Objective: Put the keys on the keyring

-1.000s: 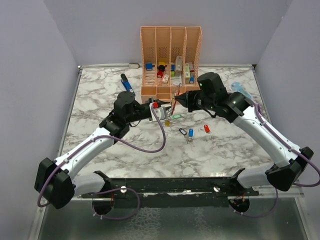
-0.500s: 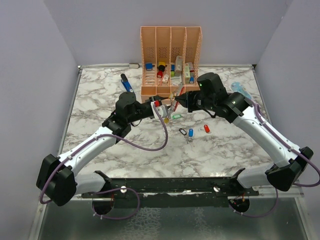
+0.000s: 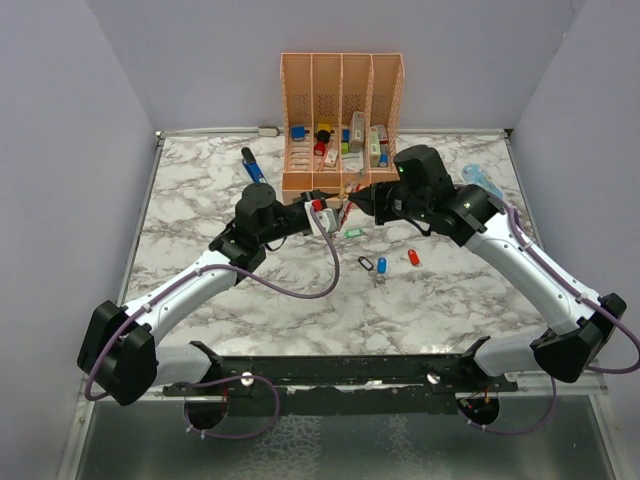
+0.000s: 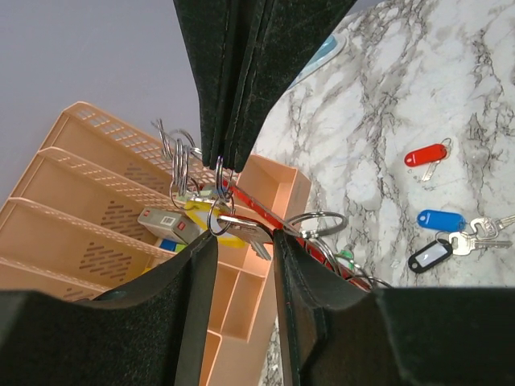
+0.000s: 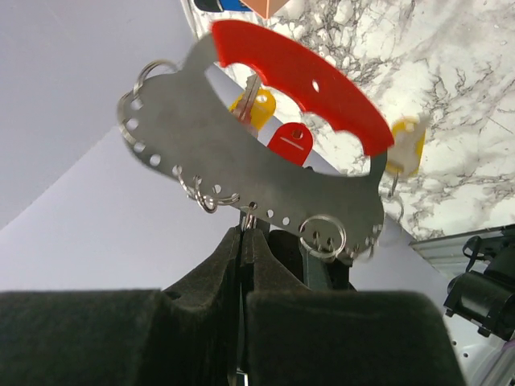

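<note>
The keyring [image 5: 265,161], a grey holed plate with a red curved grip and small split rings, hangs above the table in front of the organizer. My right gripper [image 5: 243,233] is shut on its lower edge. A yellow key [image 5: 256,106] and a red key [image 5: 291,143] dangle behind the plate. My left gripper [image 4: 245,235] faces it from the left with its jaws apart; a silver key blade [image 4: 241,227] on a ring lies across the fingertips. Loose red [image 3: 413,257], blue [image 3: 381,266], black [image 3: 366,263] and green [image 3: 352,233] keys lie on the marble.
The peach slotted organizer [image 3: 342,100] stands right behind both grippers and holds small colourful items. A long blue pen-like tool [image 3: 253,165] lies to its left. A pale blue object [image 3: 478,176] sits near the table's right edge.
My left gripper's jaws have spread wider and the arm has edged toward the keyring. The right gripper stays shut on the keyring, which has tilted a little.
</note>
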